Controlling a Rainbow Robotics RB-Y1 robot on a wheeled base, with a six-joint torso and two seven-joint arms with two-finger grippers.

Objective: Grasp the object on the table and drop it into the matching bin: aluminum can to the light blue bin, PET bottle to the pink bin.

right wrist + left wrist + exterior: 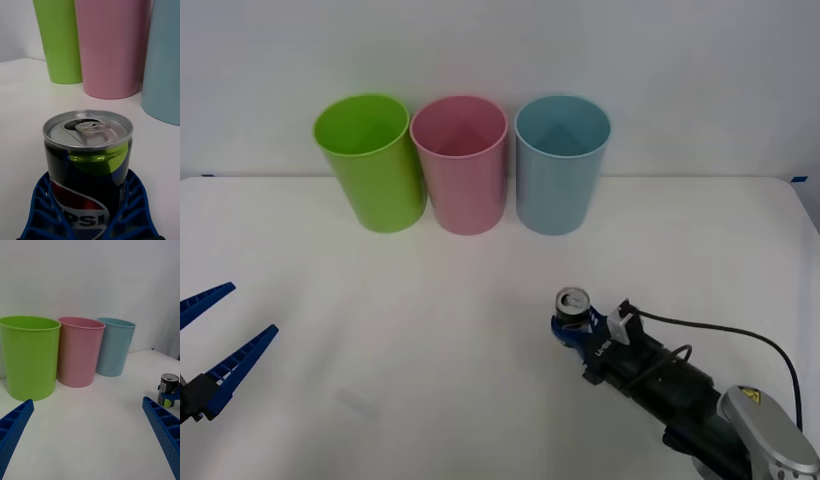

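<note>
White table (480, 380), wide and matte. At far edge, row of three bins: lime green bin (370, 160), pink bin (461, 163), light blue bin (560, 163), close side by side. Right gripper (573, 325) low at table's right front, blue fingers (43, 210) clasped on Pepsi can (573, 305), upright, well short of bins. Left gripper (205, 345) at left edge, spread wide, holding nothing.
</note>
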